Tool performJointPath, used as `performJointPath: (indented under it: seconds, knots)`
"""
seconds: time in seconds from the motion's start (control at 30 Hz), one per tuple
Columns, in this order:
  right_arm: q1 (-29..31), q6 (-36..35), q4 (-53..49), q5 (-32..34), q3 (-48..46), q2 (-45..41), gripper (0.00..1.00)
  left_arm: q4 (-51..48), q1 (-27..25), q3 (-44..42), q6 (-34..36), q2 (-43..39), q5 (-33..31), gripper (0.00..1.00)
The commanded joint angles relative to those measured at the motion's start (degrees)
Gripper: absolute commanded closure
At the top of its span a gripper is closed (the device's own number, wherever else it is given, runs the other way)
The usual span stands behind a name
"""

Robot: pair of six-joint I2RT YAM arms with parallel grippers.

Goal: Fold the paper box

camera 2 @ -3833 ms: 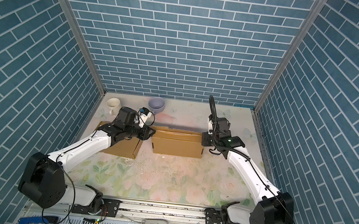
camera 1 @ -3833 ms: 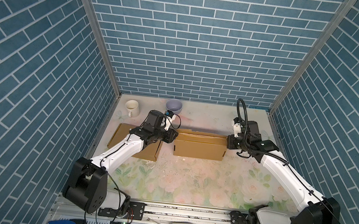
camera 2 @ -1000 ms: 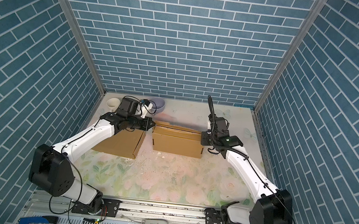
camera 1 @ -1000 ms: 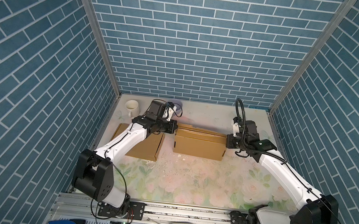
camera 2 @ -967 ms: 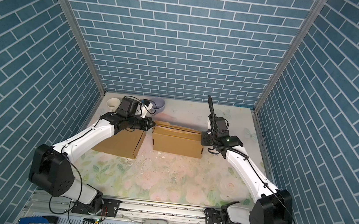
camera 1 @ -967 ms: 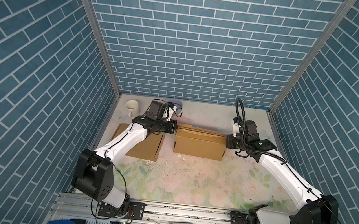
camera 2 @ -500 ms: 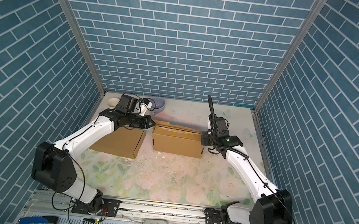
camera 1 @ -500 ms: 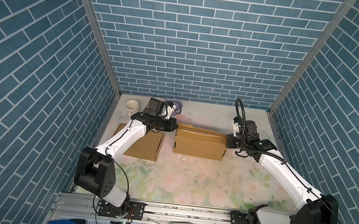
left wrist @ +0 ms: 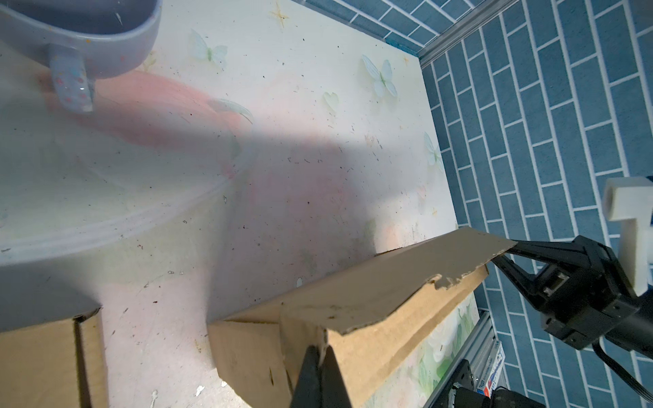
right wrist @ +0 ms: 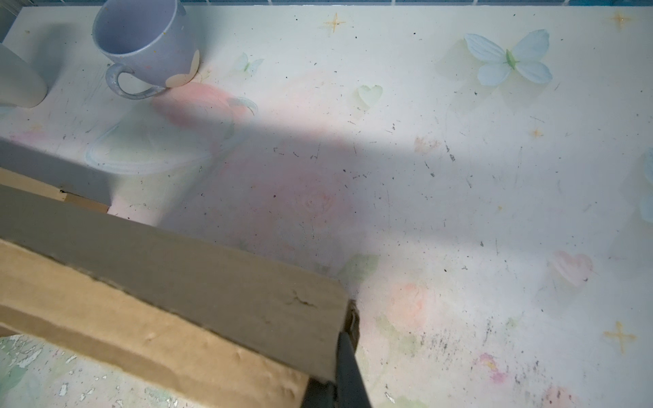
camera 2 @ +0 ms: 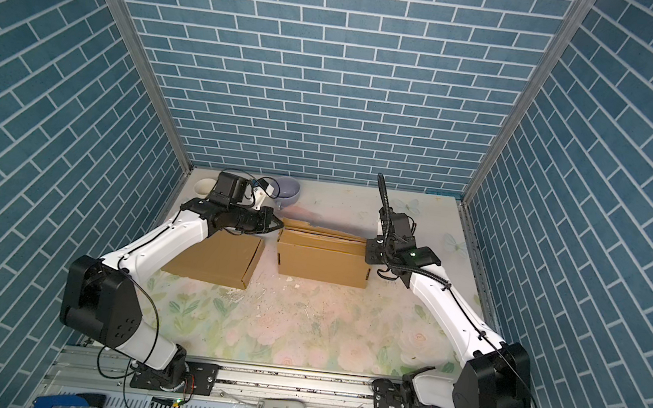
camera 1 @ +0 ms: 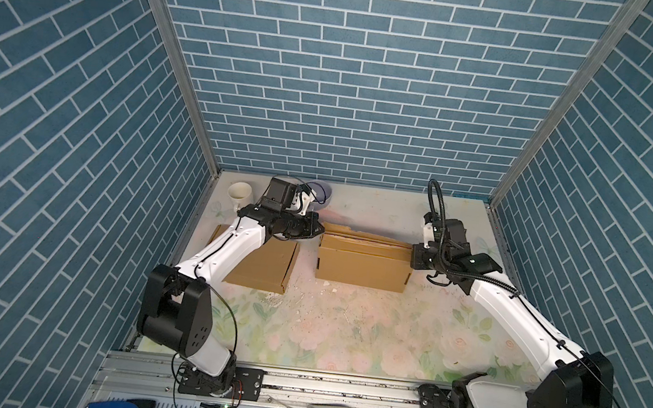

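The paper box (camera 1: 361, 265) (camera 2: 322, 262) is brown cardboard, standing mid-table with its long top flap (left wrist: 388, 282) (right wrist: 198, 268) lying over it. My left gripper (camera 1: 319, 230) (camera 2: 277, 224) is at the box's left end, shut on the flap's corner (left wrist: 318, 350). At the box's right end, my right gripper (camera 1: 412, 255) (camera 2: 366, 251) is shut on the flap's other end (right wrist: 348, 330). The left wrist view also shows the right gripper (left wrist: 509, 254) at the far flap corner.
A second cardboard box (camera 1: 263, 265) (camera 2: 218, 259) lies flat under my left arm. A lavender mug (camera 2: 286, 192) (right wrist: 145, 46) and a white cup (camera 1: 240, 194) stand at the back left. Brick walls enclose the table on three sides.
My left wrist has lifted and swung toward the back wall, with the gripper staying at the box's left end. The right arm and the box have barely moved.
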Motion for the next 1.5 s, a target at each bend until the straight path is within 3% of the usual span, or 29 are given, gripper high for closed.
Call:
performJointPath:
  seconds: [0.0,0.47,0.93,1.47]
  knots:
    - [1.19,0.98,-7.58,-2.45,-0.64,1.92,1.00,-0.65,-0.58,-1.91,0.34,0.22,1.67,1.00]
    - [1.37,0.98,-7.58,-2.45,-0.66,2.04,1.00,3.82,-0.46,-8.84,-1.35,-1.39,0.29,1.00]
    - [1.45,0.80,-7.33,-1.56,-1.42,2.39,1.00,-5.55,2.35,1.83,0.14,1.65,6.25,1.00]
    - [1.71,0.45,-7.48,-1.51,-0.61,3.34,1.00,1.19,5.08,2.21,-8.74,3.18,12.44,0.99]
